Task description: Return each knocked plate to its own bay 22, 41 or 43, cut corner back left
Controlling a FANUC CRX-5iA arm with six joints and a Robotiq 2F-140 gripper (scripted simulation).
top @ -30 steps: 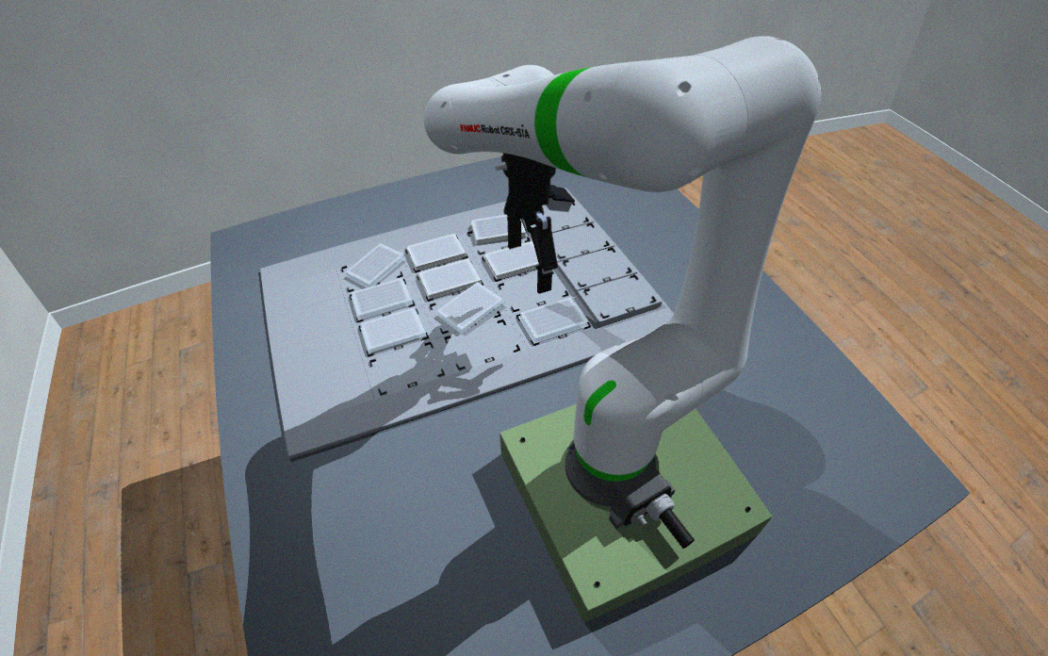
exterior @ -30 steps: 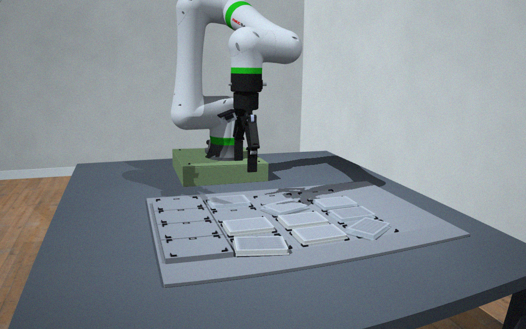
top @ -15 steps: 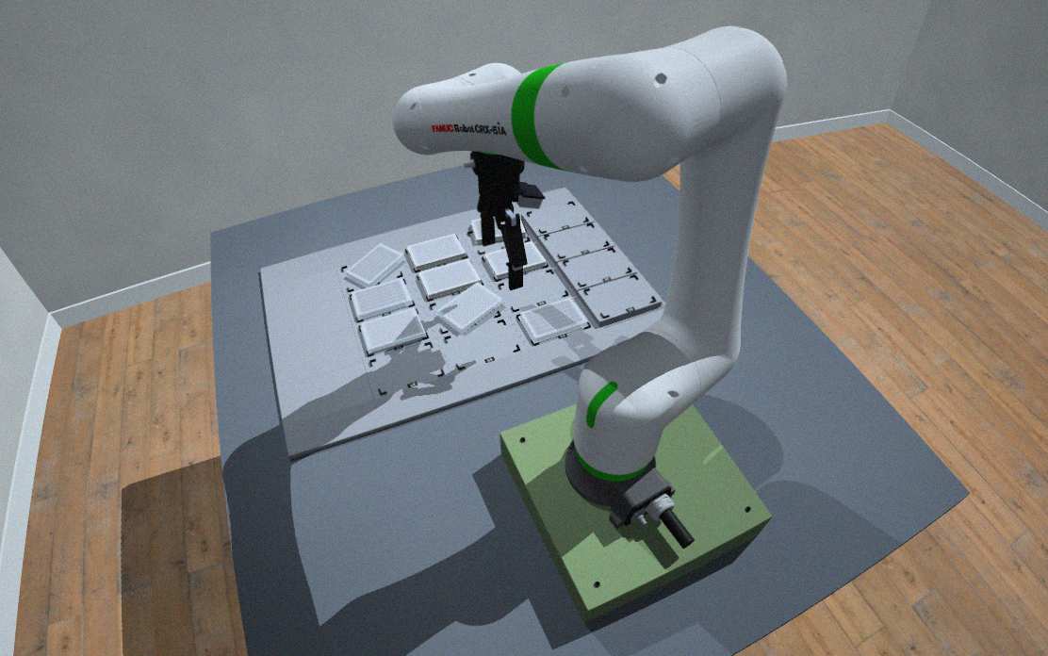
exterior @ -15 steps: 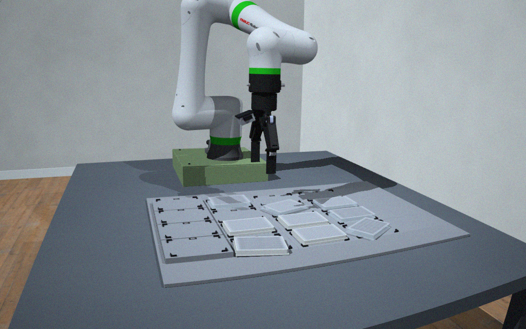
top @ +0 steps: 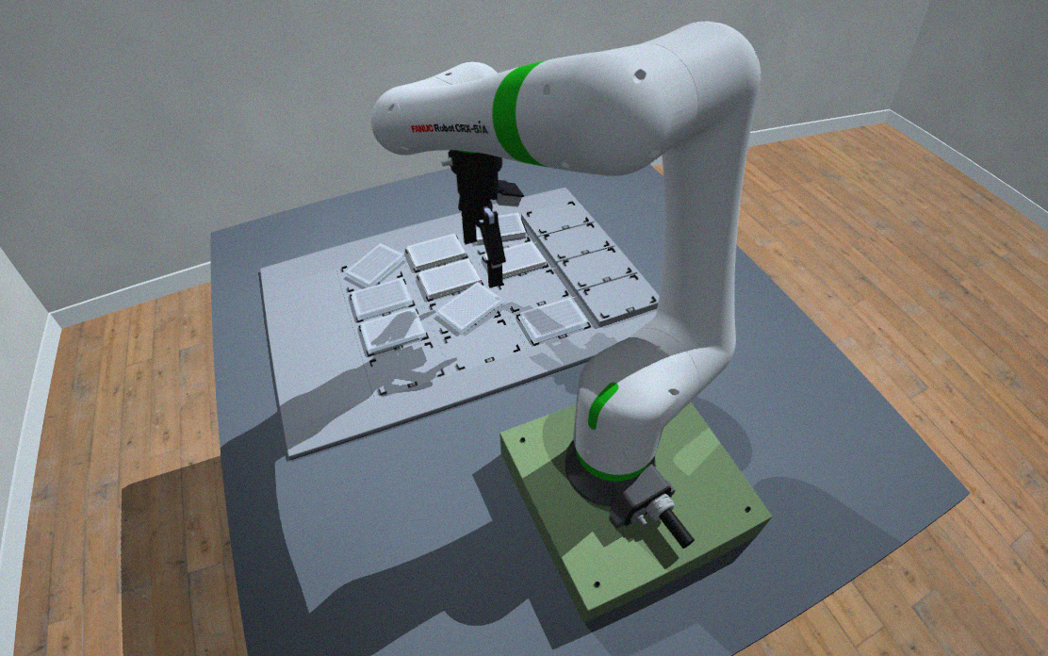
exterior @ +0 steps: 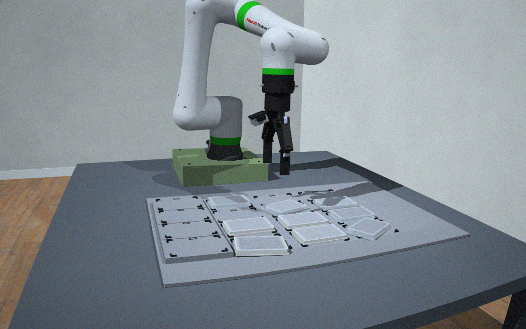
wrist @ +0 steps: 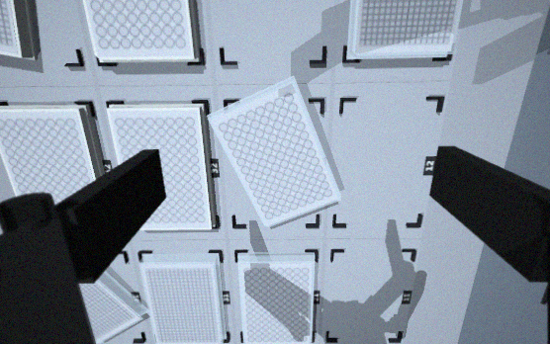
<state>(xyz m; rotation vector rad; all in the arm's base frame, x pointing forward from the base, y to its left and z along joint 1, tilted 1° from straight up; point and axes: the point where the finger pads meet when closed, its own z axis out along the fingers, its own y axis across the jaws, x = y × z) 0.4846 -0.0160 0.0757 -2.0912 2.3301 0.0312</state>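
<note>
My gripper (top: 483,261) (exterior: 276,167) (wrist: 297,172) is open and empty, high above the deck, its fingers on either side of row 2's knocked plate in the wrist view. That 96-well plate (top: 469,307) (exterior: 285,206) (wrist: 277,153) lies turned across bay 22's corner pieces. The knocked plate at bay 41 (top: 375,265) (exterior: 367,227) (wrist: 106,306) is also clearly turned; the left finger partly hides it in the wrist view. The plate at bay 43 (top: 508,226) (exterior: 261,244) (wrist: 9,30) sits slightly askew beside the raised column. The cut corners are too small to tell.
Seated plates stand close by: bay 32 (top: 449,278) (exterior: 302,220) (wrist: 160,124), bay 21 (top: 392,332) (exterior: 335,201), bay 33 (top: 515,258) (exterior: 248,225) and bay 42 (top: 436,251) (exterior: 319,233). The raised column 4 (top: 618,297) (exterior: 194,248) borders column 3.
</note>
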